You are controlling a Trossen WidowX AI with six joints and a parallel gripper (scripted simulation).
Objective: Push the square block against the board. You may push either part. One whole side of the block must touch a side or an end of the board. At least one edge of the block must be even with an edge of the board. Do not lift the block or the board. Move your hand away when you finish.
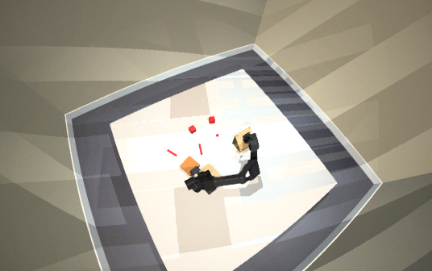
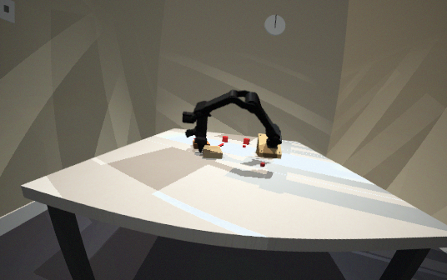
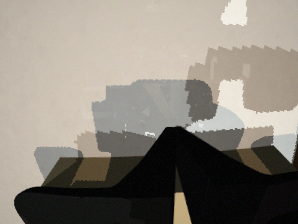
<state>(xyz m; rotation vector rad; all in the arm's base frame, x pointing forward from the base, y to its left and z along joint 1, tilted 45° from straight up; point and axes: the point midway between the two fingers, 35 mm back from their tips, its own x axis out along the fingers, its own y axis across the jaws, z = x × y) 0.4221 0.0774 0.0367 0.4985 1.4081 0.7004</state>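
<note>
The square block (image 1: 189,164) sits near the table's middle, a little toward the left edge in the top view, with the board (image 1: 212,169) just beside it; flush contact and edge alignment cannot be confirmed, since the arm covers the joint. The gripper (image 1: 195,172) is clenched on nothing and lowered at that joint. Pushing is judged nearly done. Alignment check and hand withdrawal are left. Red markers (image 1: 192,129) lie toward the far edge.

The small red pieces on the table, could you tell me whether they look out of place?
Yes. Two red cubes and two thin red sticks lie scattered at odd angles beyond the orange square block and the tan wooden board, apart from both. The shut black pincer holds nothing.
</note>
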